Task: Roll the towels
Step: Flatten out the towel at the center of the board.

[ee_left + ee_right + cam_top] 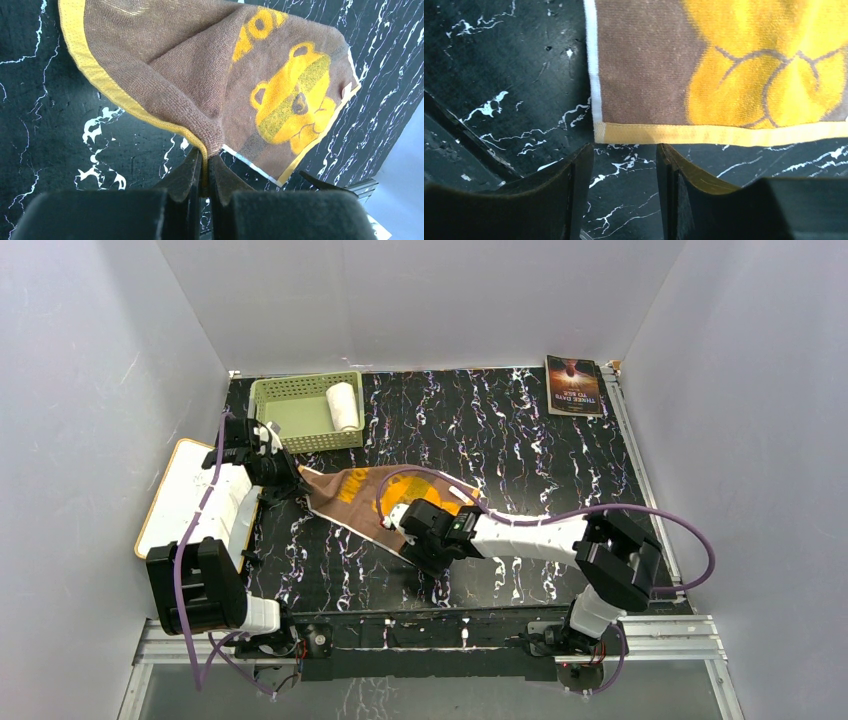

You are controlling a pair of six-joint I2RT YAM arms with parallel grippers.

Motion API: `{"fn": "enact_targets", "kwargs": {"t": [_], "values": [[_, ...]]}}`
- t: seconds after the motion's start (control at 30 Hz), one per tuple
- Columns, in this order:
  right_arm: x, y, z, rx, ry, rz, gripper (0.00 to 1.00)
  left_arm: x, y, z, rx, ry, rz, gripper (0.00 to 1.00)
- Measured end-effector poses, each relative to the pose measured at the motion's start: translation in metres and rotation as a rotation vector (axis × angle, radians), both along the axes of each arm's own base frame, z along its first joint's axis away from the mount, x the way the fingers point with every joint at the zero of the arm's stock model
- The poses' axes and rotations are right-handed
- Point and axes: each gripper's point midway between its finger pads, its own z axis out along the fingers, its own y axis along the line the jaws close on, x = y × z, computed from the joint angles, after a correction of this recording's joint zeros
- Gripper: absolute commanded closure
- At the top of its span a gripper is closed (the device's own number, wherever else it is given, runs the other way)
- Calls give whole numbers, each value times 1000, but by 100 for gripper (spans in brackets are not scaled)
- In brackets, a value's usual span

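A brown towel (352,492) with an orange-yellow bear print lies spread on the black marbled table. My left gripper (293,480) is shut on its near-left corner; in the left wrist view the jaws (206,162) pinch the yellow hem of the brown towel (200,75), which bunches up there. My right gripper (405,530) is at the towel's other end. In the right wrist view it stands open (624,150) just short of the hemmed corner of the towel (649,75), with only table between its fingers. A white towel (343,405) lies rolled in the green basket (290,420).
A white board with a tan edge (190,490) lies at the left edge of the table beside the left arm. A dark-covered book (574,386) sits at the far right corner. White walls enclose the table on three sides.
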Motion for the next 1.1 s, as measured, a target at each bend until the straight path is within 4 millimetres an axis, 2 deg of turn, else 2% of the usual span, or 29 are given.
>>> {"fn": "enact_targets", "kwargs": {"t": [0.37,0.43,0.47,0.5,0.57,0.73,0.8,0.83,0.9,1.0,1.1], "values": [[-5,15,-20,-3,60,72,55,2,1,0,7,-8,4,100],[-5,18,-20,9,57,83,61,2,3,0,18,-6,10,100],[-5,19,-20,14,57,84,68,3,5,0,25,-6,13,100],[-5,21,-20,21,56,87,76,3,6,0,30,-7,16,100],[-4,22,-20,31,50,84,100,6,8,3,45,-13,23,100],[-6,15,-17,82,43,56,100,8,15,9,79,-14,41,100],[-10,8,-5,115,38,41,100,7,19,11,98,-8,56,100],[-8,7,9,153,21,30,100,7,22,14,114,-5,70,100],[3,8,56,286,-52,-9,100,9,29,28,149,-21,97,100],[39,-9,159,548,-255,-125,100,20,40,69,202,-104,136,100],[69,-50,260,756,-477,-267,100,34,48,113,235,-205,161,100]]}}
